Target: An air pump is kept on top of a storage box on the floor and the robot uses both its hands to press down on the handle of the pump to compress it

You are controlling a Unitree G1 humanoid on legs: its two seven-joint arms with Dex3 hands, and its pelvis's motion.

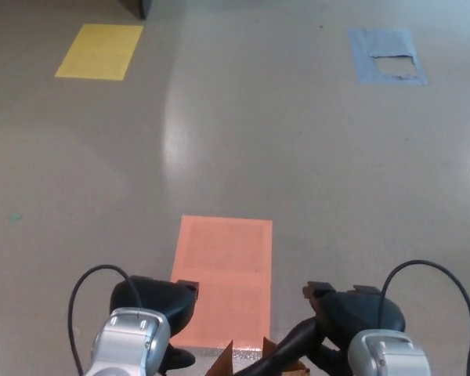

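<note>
The pump's black handle (288, 343) shows at the bottom edge, tilted, with its right end higher and its left end running out of the picture. My right hand (351, 313) is open against the right end of the handle. My left hand (153, 301) is low at the bottom left, open and off the handle. Below the handle, brown cardboard flaps of the storage box (221, 362) poke up. The pump's shaft and body are out of sight.
An orange rectangle (225, 266) is marked on the grey floor just ahead of the hands. A yellow rectangle (99, 51) lies far left and a torn blue one (387, 56) far right. Black cables loop from both wrists.
</note>
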